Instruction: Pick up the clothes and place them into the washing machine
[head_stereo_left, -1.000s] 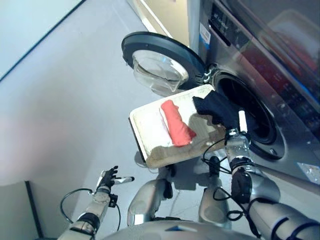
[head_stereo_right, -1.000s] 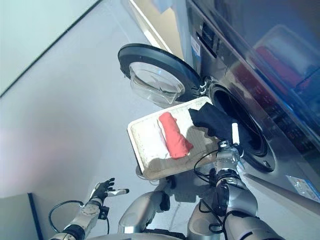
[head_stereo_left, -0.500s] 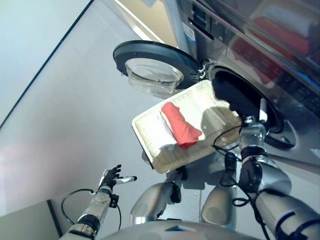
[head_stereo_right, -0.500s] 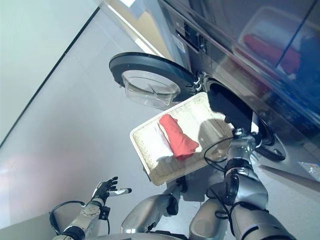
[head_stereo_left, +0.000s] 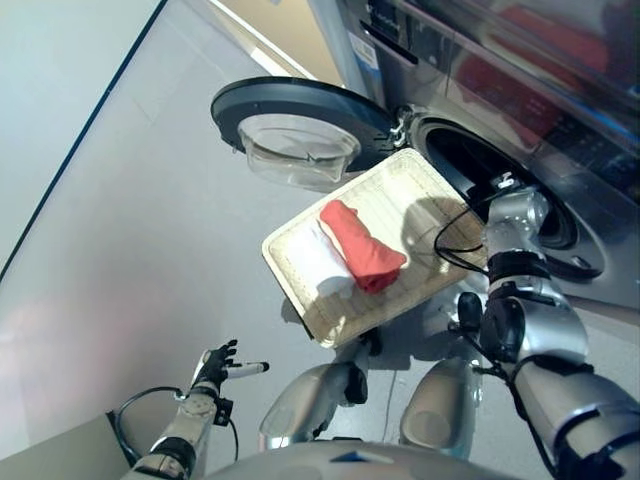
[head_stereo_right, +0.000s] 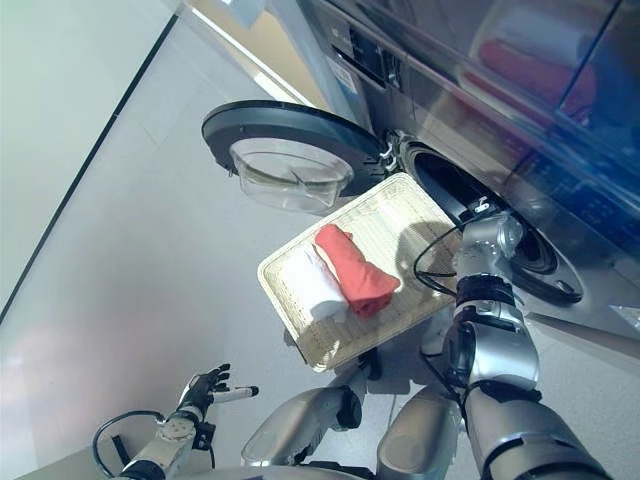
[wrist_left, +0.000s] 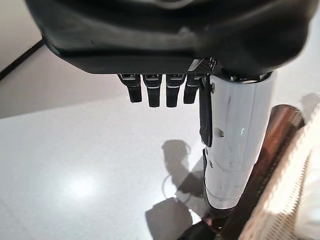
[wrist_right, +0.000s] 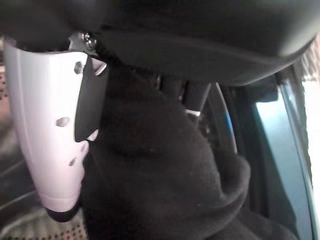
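Laundry is split between two places. One dark, soft fabric garment is inside the round porthole opening of the steel-grey front-loading washing machine, and the right wrist view shows the robot's right hand with its thumb and fingers closed on that cloth, the perforated drum wall just behind it. From the head views only the right forearm shows, reaching into the opening; the hand itself is hidden there.

Still waiting in the pale woven rectangular tray are a rolled coral-red cloth and a white folded cloth touching it on its left side. The red roll's long axis runs from the tray's far-left part toward its near-right part, pointing roughly at the right forearm. The tray lies just left of the right arm and below the round dark-rimmed glass door, which stands swung open.

The left hand hangs low at the robot's left, well apart from the tray, fingers relaxed and empty. So the right hand looks much the nearer for the red roll, once it lets the dark garment go in the drum
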